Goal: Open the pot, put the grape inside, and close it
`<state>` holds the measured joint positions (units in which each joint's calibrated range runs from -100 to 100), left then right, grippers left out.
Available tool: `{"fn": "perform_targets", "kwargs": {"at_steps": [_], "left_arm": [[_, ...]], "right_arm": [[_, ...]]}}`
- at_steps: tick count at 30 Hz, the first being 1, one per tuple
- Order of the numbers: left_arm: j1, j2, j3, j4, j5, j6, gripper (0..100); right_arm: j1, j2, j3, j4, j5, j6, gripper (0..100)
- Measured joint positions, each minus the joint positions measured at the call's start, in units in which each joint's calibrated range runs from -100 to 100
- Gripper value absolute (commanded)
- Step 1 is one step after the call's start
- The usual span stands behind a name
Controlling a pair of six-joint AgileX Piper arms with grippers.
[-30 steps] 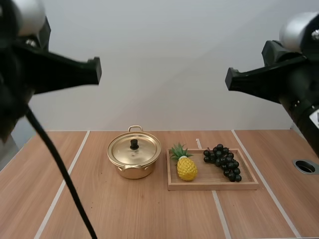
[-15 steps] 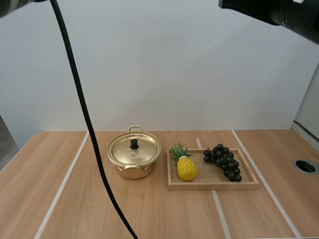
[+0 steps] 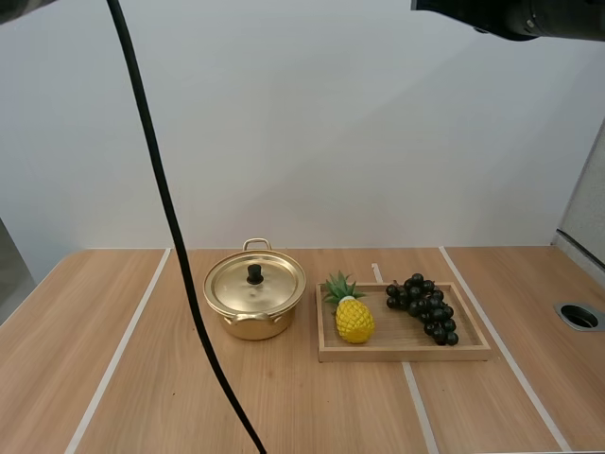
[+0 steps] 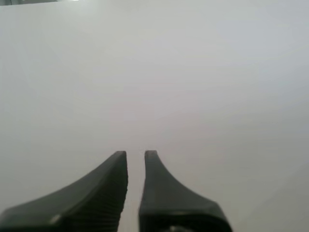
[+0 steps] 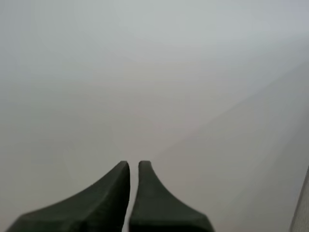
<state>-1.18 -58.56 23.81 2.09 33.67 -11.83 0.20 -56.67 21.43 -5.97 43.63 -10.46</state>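
Note:
A golden pot (image 3: 254, 303) stands on the table with its lid (image 3: 254, 283) on, a black knob on top. To its right, a bunch of dark grapes (image 3: 423, 307) lies on the right half of a wooden tray (image 3: 406, 353). My left gripper (image 4: 136, 153) points at a plain grey wall, its fingers nearly together with nothing between them. My right gripper (image 5: 133, 164) faces the same wall, its fingers close together and empty. Both are high above the table, far from the pot and grapes.
A yellow toy pineapple (image 3: 353, 315) lies on the tray's left half, between the pot and the grapes. A round hole (image 3: 579, 316) is set into the table at the far right. Part of my right arm (image 3: 529, 17) crosses overhead.
Both arms have risen from the sides of the high view to its upper edge. The pot, tray, grapes and pineapple have not moved.

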Motion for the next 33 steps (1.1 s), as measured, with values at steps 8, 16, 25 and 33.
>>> {"fn": "perform_targets", "kwargs": {"at_steps": [8,16,25,33], "left_arm": [[0.0,0.0,-0.2,0.1,2.5,2.9,100],[0.0,1.7,-0.2,-0.7,9.9,13.6,100],[0.0,15.3,-0.2,-4.1,24.3,17.1,100],[0.0,24.5,-0.2,-4.1,27.7,18.0,100]], "right_arm": [[0.0,0.0,0.0,-0.2,0.5,-2.6,100],[-0.2,0.0,0.0,-0.2,-0.2,-2.6,100],[-1.2,0.0,0.0,-0.8,0.0,-4.3,100],[-1.2,0.6,0.0,-0.8,6.2,-6.3,100]]}}
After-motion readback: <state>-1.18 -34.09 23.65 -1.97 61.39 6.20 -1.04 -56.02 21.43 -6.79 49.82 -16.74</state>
